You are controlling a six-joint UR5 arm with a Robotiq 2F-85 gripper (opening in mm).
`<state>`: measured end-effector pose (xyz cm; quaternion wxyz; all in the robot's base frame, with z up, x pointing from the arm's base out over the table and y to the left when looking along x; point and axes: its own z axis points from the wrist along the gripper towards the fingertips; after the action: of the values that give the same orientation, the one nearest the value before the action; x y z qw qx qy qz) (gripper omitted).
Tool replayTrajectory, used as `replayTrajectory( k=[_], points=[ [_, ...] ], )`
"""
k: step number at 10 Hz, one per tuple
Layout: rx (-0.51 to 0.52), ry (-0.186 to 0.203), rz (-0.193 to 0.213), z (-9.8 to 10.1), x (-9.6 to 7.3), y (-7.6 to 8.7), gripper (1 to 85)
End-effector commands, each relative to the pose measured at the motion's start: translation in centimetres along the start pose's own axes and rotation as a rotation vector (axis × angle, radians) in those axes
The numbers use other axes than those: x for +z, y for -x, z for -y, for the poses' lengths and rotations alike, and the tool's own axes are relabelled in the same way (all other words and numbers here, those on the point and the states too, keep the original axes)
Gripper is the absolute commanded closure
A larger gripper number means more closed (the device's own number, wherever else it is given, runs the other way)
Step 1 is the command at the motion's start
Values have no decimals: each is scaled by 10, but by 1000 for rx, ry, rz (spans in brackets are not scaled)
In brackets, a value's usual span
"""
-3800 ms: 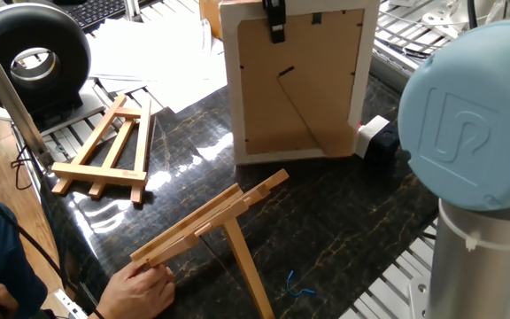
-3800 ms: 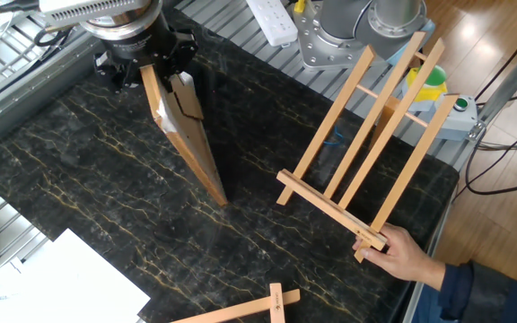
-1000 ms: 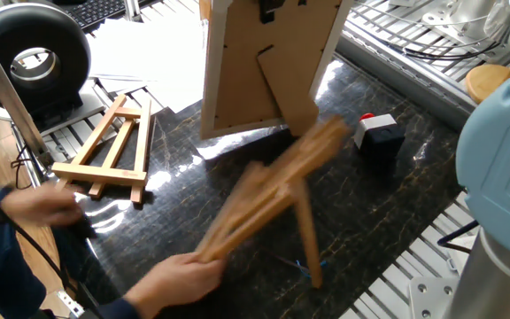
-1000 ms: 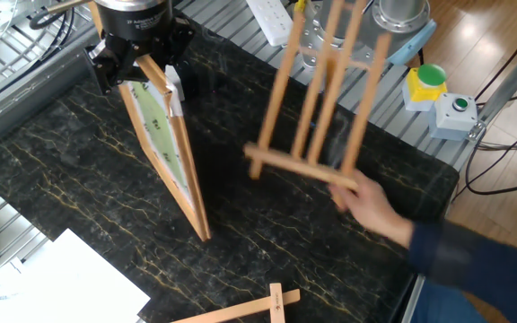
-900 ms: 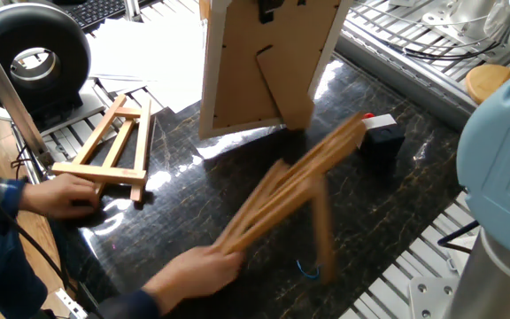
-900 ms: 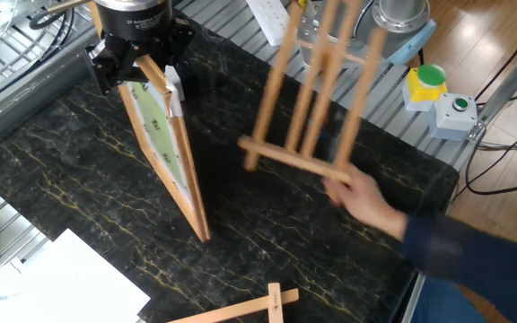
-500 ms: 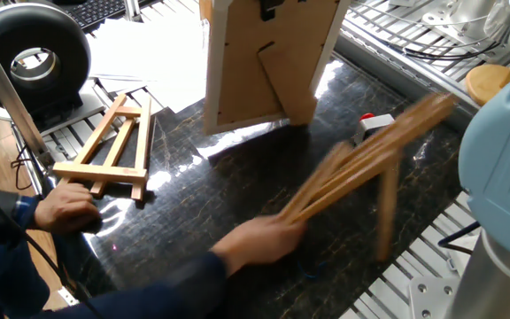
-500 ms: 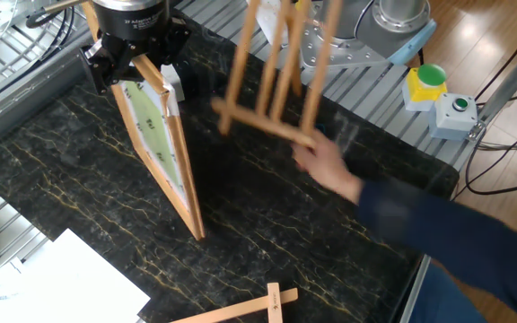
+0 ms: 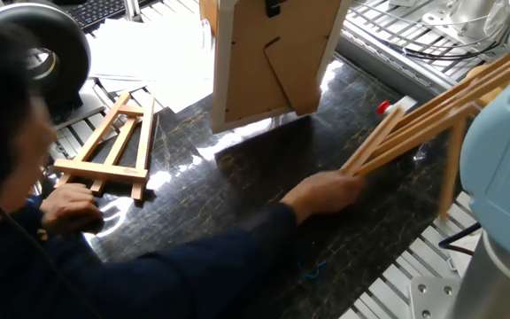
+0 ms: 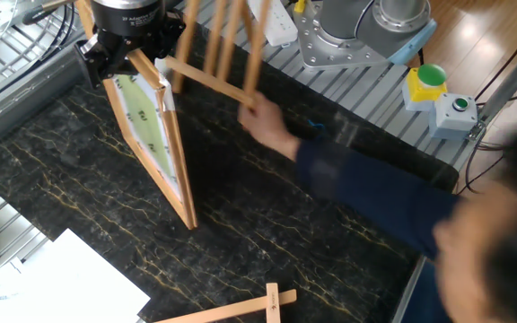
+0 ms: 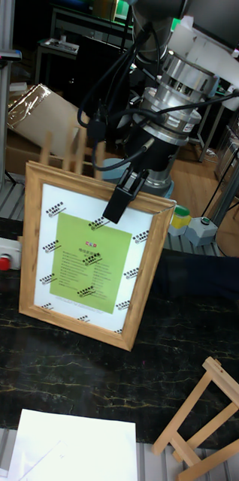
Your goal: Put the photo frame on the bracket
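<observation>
Photo frame [image 11: 97,259] hangs tilted over the dark marbled table [image 10: 79,170], pinched at its top edge by the gripper [image 11: 123,197], black fingers [image 9: 274,7] clamped front and back of the upper rail. Its long axis runs up and down, leaning; the lower corner sits at or just above the tabletop, and contact there cannot be told. In the tall fixed view the face shows a wood-coloured surround, a white mat and a green printed sheet; from one fixed view the brown back [image 9: 277,58] shows, with its stand flap [image 9: 292,75]. Right behind it a person's hand [image 10: 267,126] holds the bracket [image 10: 214,54] by its cross ledge, slats rising just beside the gripper; in one fixed view those slats [image 9: 432,111] slant up to the right, blurred, with the hand [image 9: 326,190] at their lower end. A dark-sleeved arm [image 10: 375,193] reaches across the table. The person's other hand [image 9: 71,206] rests beside the smaller easel [image 9: 109,151] lying flat at the table's edge. A red button box [image 11: 3,255] sits beside the frame, a green button box [image 10: 429,82] off the far side, white paper [image 10: 52,283] at the near corner.
</observation>
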<state>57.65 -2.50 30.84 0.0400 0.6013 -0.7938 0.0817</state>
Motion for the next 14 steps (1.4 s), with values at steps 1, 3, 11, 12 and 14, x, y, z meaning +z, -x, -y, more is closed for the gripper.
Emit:
replayTrajectory(
  k=[1,3,11,12,14],
  points=[
    [-138,-67,29,17,-2,8,840],
    [-195,-108,24,27,-2,8,840],
    [-284,-38,-56,10,-20,-30,840],
    [-305,-34,-96,10,-35,-41,840],
    [-306,-18,-171,3,-64,-54,840]
  ],
)
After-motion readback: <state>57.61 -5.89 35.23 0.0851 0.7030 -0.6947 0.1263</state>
